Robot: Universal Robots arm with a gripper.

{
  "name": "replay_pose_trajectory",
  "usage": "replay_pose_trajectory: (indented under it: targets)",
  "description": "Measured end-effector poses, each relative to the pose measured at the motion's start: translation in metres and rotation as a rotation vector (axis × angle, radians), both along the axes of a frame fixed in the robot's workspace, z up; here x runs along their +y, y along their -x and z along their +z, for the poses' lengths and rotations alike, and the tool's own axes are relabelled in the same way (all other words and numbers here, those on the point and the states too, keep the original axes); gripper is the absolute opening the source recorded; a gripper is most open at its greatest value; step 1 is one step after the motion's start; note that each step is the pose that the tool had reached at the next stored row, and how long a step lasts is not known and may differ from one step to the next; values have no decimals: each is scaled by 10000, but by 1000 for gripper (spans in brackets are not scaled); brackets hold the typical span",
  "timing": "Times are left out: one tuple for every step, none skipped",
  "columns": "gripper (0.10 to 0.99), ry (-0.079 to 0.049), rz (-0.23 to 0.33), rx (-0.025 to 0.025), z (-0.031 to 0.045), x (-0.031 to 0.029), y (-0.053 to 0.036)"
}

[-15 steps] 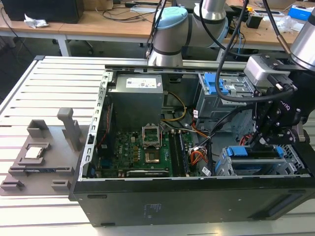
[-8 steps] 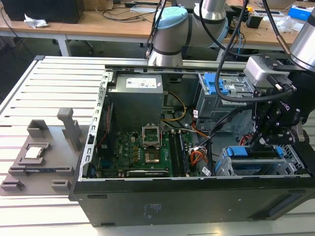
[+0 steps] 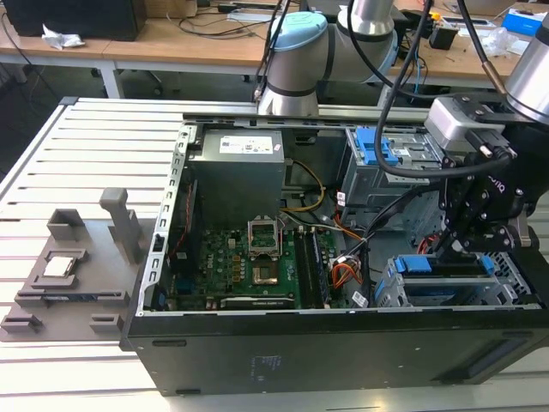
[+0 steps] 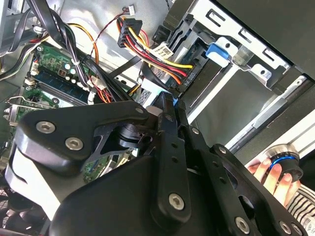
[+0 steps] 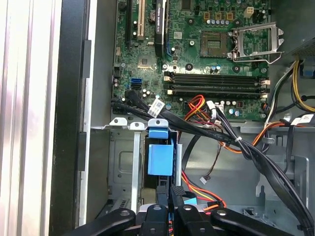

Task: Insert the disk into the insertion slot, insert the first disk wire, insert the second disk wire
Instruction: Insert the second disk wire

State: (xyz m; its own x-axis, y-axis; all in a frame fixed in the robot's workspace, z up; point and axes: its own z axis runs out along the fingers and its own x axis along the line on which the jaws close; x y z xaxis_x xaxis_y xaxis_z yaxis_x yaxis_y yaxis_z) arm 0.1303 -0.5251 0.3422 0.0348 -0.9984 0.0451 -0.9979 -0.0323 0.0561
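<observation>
The disk sits in the insertion slot (image 3: 390, 292), a low silvery bay at the exterior view's lower right; its blue carrier (image 3: 446, 265) shows along the top. My gripper (image 3: 452, 251) grips the disk's carrier at the middle of its top edge. In both wrist views the fingers are closed on something thin, gripper (image 5: 173, 192) beside the blue carrier piece (image 5: 161, 160). In the second wrist view the gripper (image 4: 171, 101) has its tips close to a black connector (image 4: 184, 77) with red, yellow and black wires. I cannot tell whether the tips touch it.
The taller grey cage with a blue latch (image 3: 377, 150) stands behind the bay. Black cable bundles (image 5: 236, 142) cross between the motherboard (image 3: 257, 257) and the bay. A person's hand (image 4: 270, 172) holds a blue-ringed device outside the case. A grey fixture (image 3: 69, 257) lies at the exterior view's left.
</observation>
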Motion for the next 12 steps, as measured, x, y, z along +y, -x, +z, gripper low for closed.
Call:
replay_pose_trajectory:
  targets:
    - [149, 26, 0, 1, 4, 5, 0]
    - [149, 46, 0, 1, 11, 7, 0]
    - [149, 46, 0, 0, 11, 8, 0]
    - [149, 46, 0, 0, 11, 8, 0]
    - [149, 36, 0, 1, 6, 9, 0]
    - [149, 35, 0, 1, -4, 9, 0]
    - [149, 31, 0, -1, -12, 9, 0]
    - [149, 33, 0, 0, -15, 8, 0]
    - [149, 35, 0, 0, -15, 8, 0]
    - [149, 35, 0, 0, -16, 8, 0]
    - [149, 32, 0, 1, -20, 5, 0]
    - [149, 33, 0, 1, -24, 0, 0]
